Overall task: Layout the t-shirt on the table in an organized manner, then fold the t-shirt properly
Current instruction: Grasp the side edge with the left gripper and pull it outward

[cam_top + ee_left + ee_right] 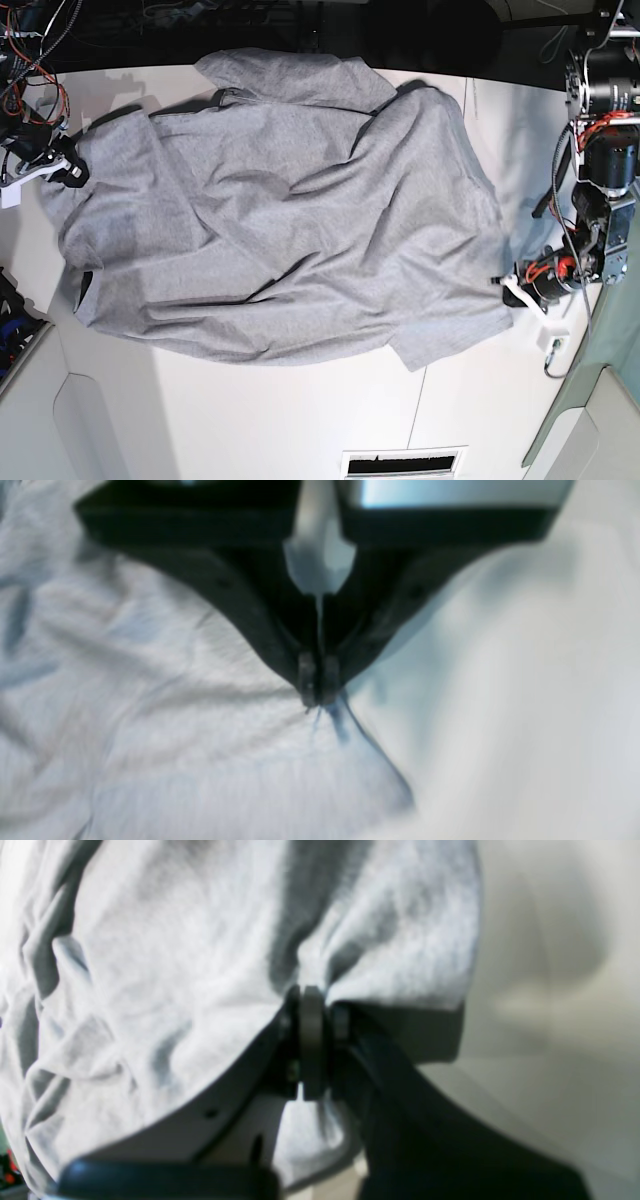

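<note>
The grey t-shirt [290,230] lies spread and wrinkled across the white table [250,420], with no lettering showing. In the base view my left gripper [503,284] sits at the shirt's right edge. The left wrist view shows the left gripper [317,696] shut, pinching a pulled-up fold of the t-shirt [175,730] at its edge. My right gripper [72,168] is at the shirt's far left corner. In the right wrist view the right gripper [312,996] is shut on a bunched edge of the t-shirt [175,965], and cloth drapes over its fingers.
Bare table [480,400] lies in front of the shirt, crossed by a thin seam [420,410]. A slotted vent [405,464] sits at the front edge. Cables [30,60] crowd the back left corner. A raised white panel [40,410] stands at the front left.
</note>
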You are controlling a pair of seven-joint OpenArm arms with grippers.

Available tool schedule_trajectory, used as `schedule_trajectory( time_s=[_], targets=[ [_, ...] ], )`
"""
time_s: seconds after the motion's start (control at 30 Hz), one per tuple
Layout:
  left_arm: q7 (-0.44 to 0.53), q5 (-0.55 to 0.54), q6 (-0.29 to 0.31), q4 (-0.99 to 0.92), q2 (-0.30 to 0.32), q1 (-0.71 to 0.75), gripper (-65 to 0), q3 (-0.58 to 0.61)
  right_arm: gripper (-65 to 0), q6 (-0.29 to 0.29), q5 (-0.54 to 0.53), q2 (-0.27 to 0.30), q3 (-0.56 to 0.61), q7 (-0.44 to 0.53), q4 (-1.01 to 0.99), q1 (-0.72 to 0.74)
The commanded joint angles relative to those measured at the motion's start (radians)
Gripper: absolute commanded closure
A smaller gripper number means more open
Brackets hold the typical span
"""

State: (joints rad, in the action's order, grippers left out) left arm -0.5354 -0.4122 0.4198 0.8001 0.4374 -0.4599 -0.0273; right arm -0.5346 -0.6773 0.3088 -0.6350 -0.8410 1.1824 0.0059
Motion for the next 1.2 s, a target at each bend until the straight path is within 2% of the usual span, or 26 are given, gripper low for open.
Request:
schedule_trajectory(
  time_s=[0.0, 0.1, 0.27, 0.37, 0.43, 0.63, 0.7, 0.77, 0.8, 0.83, 0.93, 1.03, 1.1, 1.17],
  targets=[
    [0.019, -0.01, -0.002, 0.018, 0.024, -0.055, 0.0, -0.004, 0.0, -0.013, -0.02, 0.031, -0.013, -0.001, 0.029, 0.013],
    [0.019, -0.01, -0.002, 0.017, 0.046, -0.115, 0.0, 0.038, 0.0, -0.013, -0.029, 0.067, -0.032, -0.027, 0.05, 0.013],
    [0.032, 0.015, -0.002, 0.017, 0.056, -0.209, 0.0, 0.209, 0.0, -0.015, -0.045, 0.14, -0.037, -0.023, 0.052, 0.014],
    [0.051, 0.037, -0.025, 0.017, 0.056, -0.256, 0.0, 0.305, 0.0, -0.02, -0.045, 0.172, -0.038, -0.023, 0.052, 0.016],
    [0.061, 0.041, -0.045, 0.017, 0.056, -0.282, 0.0, 0.351, 0.0, -0.02, -0.045, 0.188, -0.038, -0.021, 0.052, 0.016],
    [0.042, 0.032, -0.035, 0.017, 0.048, -0.31, 0.0, 0.395, 0.0, -0.02, -0.045, 0.203, -0.038, -0.003, 0.052, 0.027],
    [-0.014, -0.025, 0.008, 0.018, 0.04, -0.31, -2.1, 0.395, -16.0, -0.019, -0.045, 0.201, -0.038, -0.003, 0.052, 0.032],
    [-0.078, -0.109, 0.047, 0.018, 0.038, -0.31, -16.2, 0.395, -27.2, -0.019, -0.049, 0.198, -0.038, -0.003, 0.052, 0.033],
    [-0.11, -0.158, 0.077, 0.018, 0.04, -0.311, -21.6, 0.395, -29.4, -0.019, -0.053, 0.196, -0.038, -0.002, 0.052, 0.033],
    [-0.141, -0.207, 0.108, 0.019, 0.04, -0.311, -24.4, 0.394, -29.6, -0.019, -0.059, 0.193, -0.038, -0.003, 0.052, 0.033],
    [-0.226, -0.372, 0.205, 0.046, 0.057, -0.307, -24.7, 0.393, -29.5, -0.019, -0.074, 0.189, -0.038, -0.012, 0.052, 0.032],
    [-0.311, -0.506, 0.248, 0.103, 0.092, -0.286, -24.7, 0.393, -29.5, -0.02, -0.102, 0.189, -0.038, -0.043, 0.052, 0.032],
    [-0.344, -0.544, 0.278, 0.164, 0.123, -0.255, -24.7, 0.393, -29.5, -0.023, -0.118, 0.189, -0.038, -0.058, 0.052, 0.032],
    [-0.352, -0.57, 0.278, 0.234, 0.156, -0.21, -24.7, 0.393, -29.5, -0.036, -0.129, 0.189, -0.038, -0.061, 0.055, 0.032]
  ],
)
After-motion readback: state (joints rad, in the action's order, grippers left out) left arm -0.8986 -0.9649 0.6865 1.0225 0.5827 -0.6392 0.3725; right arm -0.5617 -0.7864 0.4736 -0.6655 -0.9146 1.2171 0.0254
